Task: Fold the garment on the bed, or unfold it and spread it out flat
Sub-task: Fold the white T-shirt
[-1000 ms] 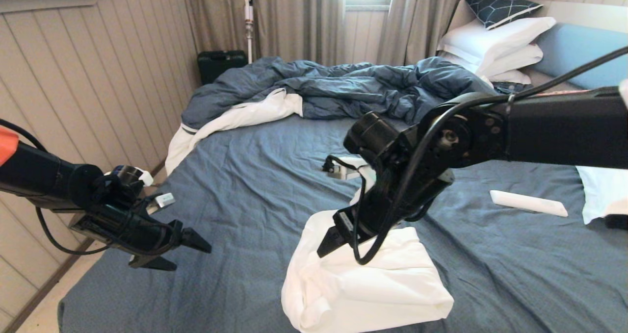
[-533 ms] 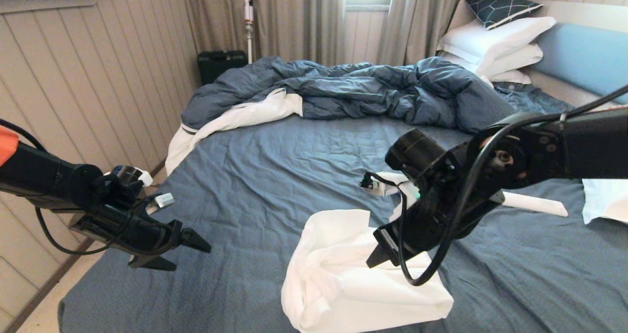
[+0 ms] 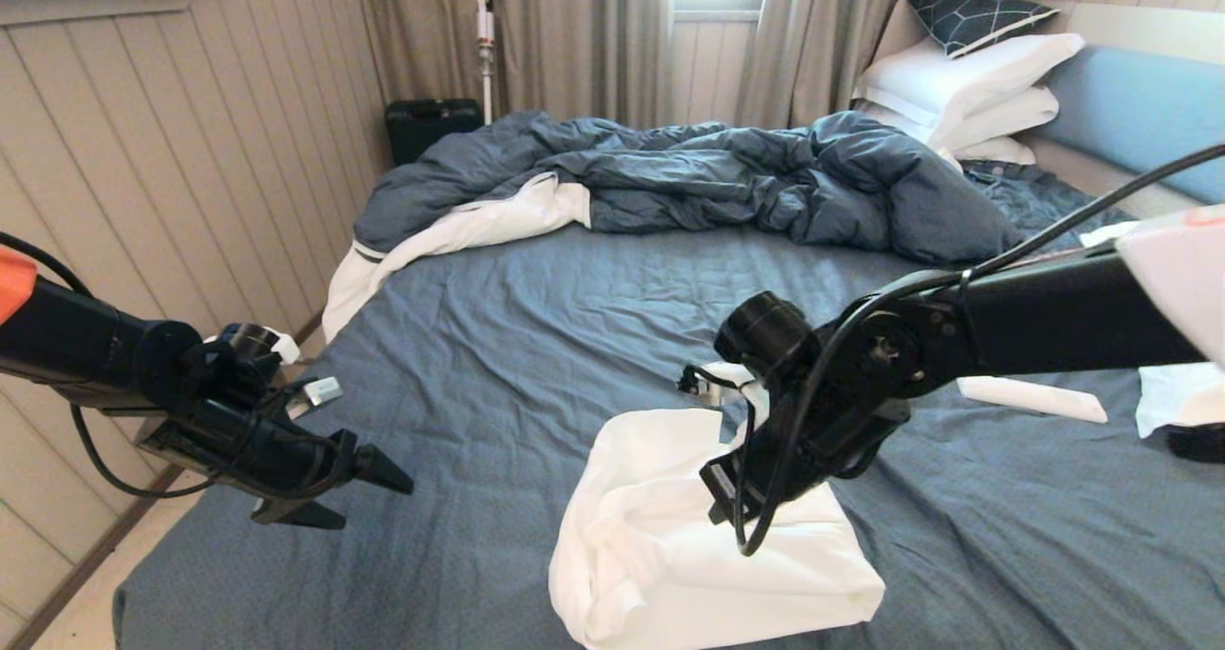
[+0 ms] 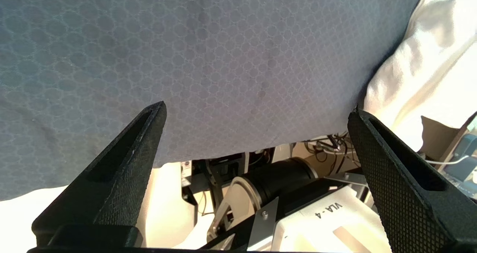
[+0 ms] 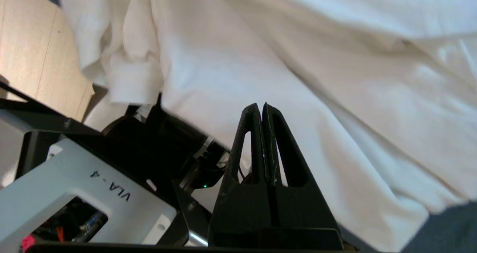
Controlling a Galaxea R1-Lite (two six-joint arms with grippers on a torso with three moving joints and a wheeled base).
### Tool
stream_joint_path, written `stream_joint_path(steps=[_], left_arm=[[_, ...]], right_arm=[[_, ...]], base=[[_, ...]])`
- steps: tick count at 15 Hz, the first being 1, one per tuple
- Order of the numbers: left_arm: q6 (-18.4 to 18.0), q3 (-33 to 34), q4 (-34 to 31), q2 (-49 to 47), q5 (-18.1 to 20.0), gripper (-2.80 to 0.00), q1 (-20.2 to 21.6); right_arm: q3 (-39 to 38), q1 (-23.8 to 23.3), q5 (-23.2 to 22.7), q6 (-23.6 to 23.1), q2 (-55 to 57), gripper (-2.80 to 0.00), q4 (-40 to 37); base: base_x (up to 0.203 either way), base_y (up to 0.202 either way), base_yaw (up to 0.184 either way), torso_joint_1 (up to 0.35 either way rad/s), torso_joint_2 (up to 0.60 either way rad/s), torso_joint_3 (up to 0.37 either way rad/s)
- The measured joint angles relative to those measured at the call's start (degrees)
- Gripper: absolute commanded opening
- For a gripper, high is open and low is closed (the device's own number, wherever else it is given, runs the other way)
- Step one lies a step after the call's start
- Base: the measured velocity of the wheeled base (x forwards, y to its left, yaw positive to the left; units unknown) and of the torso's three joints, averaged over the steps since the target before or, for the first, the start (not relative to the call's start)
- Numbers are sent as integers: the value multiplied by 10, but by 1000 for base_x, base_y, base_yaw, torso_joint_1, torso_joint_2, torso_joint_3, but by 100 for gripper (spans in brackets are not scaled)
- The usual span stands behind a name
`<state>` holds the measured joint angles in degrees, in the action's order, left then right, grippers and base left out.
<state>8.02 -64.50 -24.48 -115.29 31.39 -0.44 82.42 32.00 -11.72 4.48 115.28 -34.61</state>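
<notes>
At lower centre of the head view: white T-shirt (image 3: 670, 554), bunched and loosely folded, lying on the grey-blue bed (image 3: 498, 344) near its front edge. Right claw (image 3: 720, 499) positioned over the upper right part of the shirt, fingertips pressed fully together with no fabric visible between them in the right wrist view. Left claw (image 3: 359, 492) parked at lower left, spread wide, empty, well apart from the shirt. Shirt directly beneath and just left of the right claw; long axis roughly left-right. Right arm nearer.
</notes>
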Motion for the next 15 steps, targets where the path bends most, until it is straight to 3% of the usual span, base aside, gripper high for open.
stream_joint_path(steps=[7, 11, 15], left_arm=[[0, -1, 0, 0, 0, 0, 0], [1, -1, 0, 1, 1, 0, 0], [2, 0, 0, 3, 0, 0, 0]], right_arm=[[83, 9, 40, 12, 81, -280, 3], [178, 20, 85, 54, 136, -280, 1], [256, 29, 102, 81, 188, -280, -1]], base=[[0, 0, 0, 0, 0, 0], [0, 0, 0, 0, 0, 0], [0, 0, 0, 0, 0, 0]])
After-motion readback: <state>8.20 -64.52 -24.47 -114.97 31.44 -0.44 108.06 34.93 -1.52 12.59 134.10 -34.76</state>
